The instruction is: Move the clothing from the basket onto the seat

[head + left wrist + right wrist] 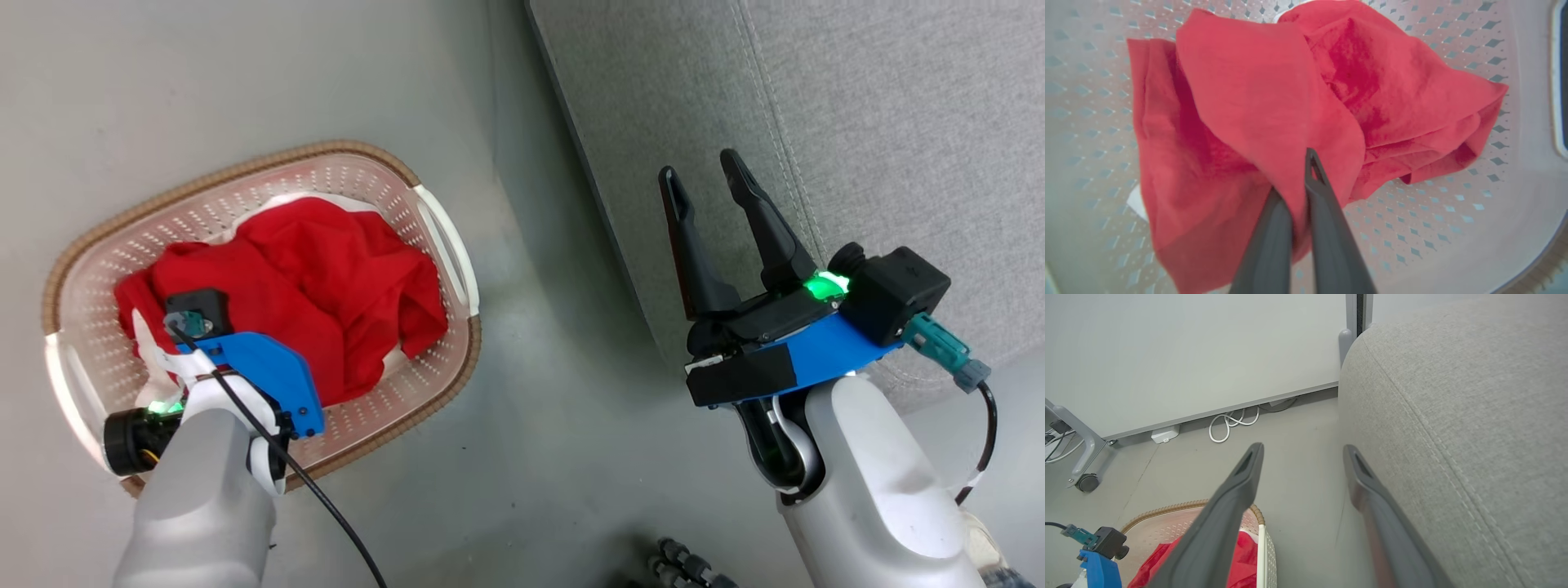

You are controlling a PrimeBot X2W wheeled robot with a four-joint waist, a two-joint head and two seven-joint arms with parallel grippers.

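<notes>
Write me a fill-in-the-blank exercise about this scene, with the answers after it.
1. The clothing in the basket is coloured ____.
2. The left hand is shut on the ____.
3. The right hand, near the seat, is ____ and holds nothing.
Missing words: red; clothing; open.

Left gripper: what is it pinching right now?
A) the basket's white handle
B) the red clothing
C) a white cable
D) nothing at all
B: in the left wrist view the left gripper has its two dark fingers closed on a fold of the red clothing, which lies inside the basket.
</notes>
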